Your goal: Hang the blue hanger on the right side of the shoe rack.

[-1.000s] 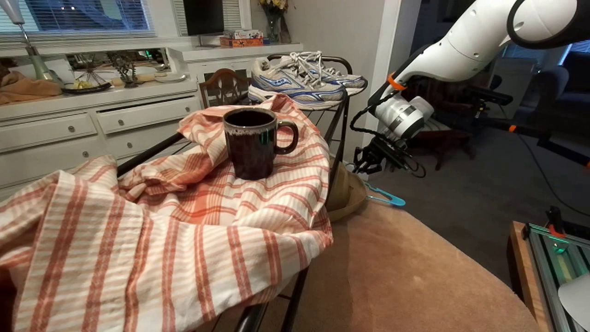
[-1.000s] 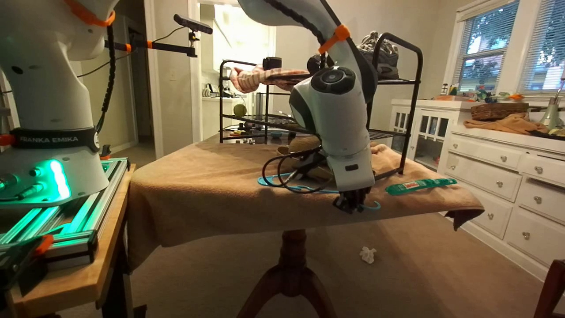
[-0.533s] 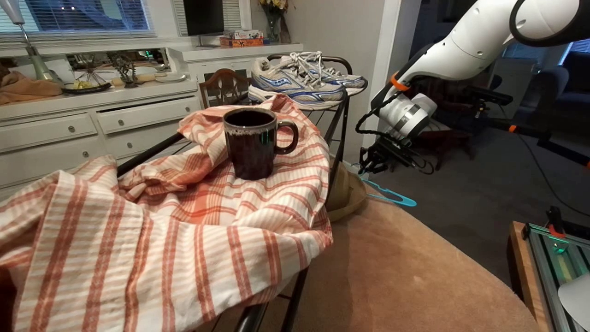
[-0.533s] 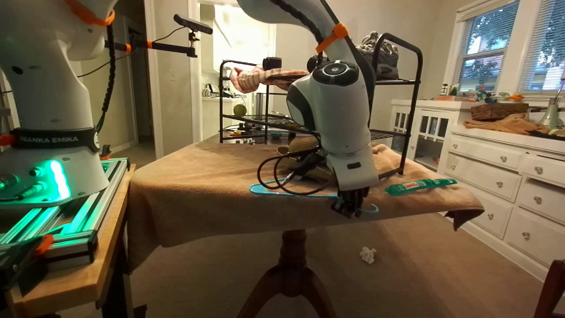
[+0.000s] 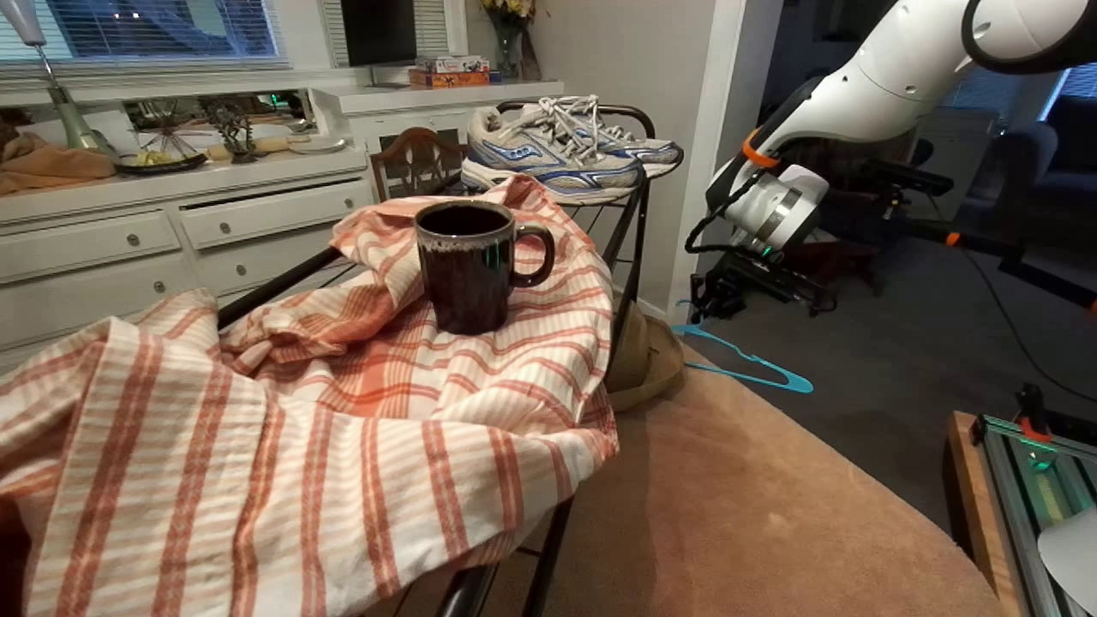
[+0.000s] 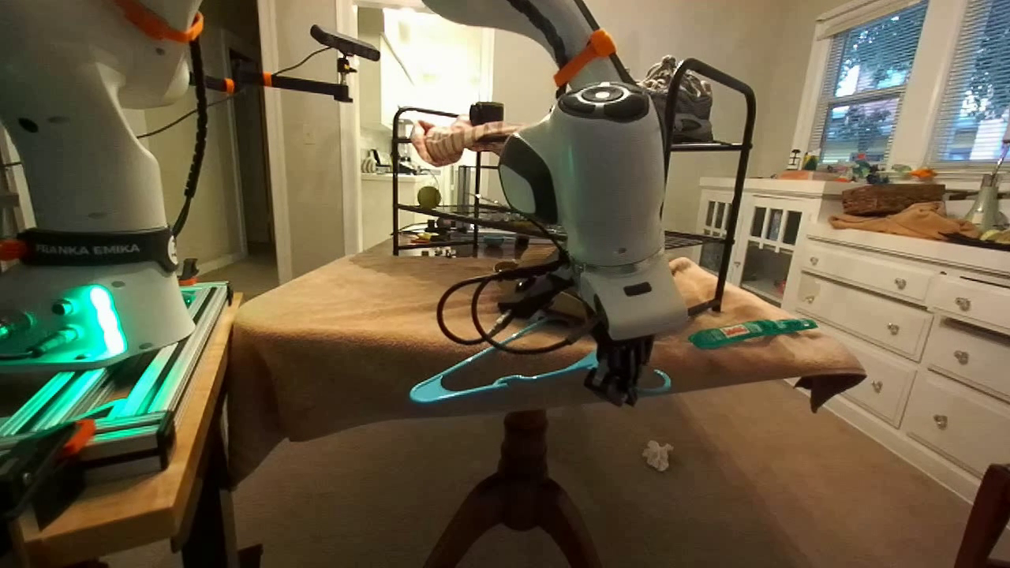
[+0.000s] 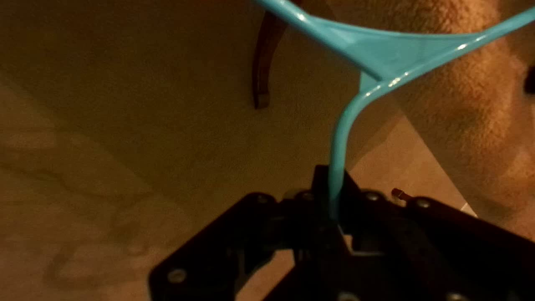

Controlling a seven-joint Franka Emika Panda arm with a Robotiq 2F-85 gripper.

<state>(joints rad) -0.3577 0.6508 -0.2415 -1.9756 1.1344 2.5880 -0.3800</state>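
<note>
My gripper [image 6: 619, 393] is shut on the neck of the blue hanger [image 6: 454, 395], just below its hook. The hook sticks out past the fingers. In an exterior view the hanger's body slants sideways in front of the table's draped edge, its far part behind the gripper cables. The hanger also shows in an exterior view [image 5: 801, 383] beside the gripper [image 5: 698, 313]. In the wrist view the hanger's forked shoulders [image 7: 388, 50] lead into the fingers [image 7: 332, 196]. The black shoe rack [image 6: 740, 189] stands on the table behind the arm, which hides its middle part.
A tan cloth covers the table [image 6: 339, 315]. A green packet [image 6: 750, 333] lies by the rack's foot. A brown hat [image 5: 656, 368] lies beside the rack. Shoes [image 5: 557, 163], a striped cloth [image 5: 386, 463] and a dark mug [image 5: 467, 274] are on the rack's top.
My gripper, still shut on the hanger, has moved right in an exterior view and slightly down in an exterior view. The hanger has been drawn outward past the table edge and shows more of its outline.
</note>
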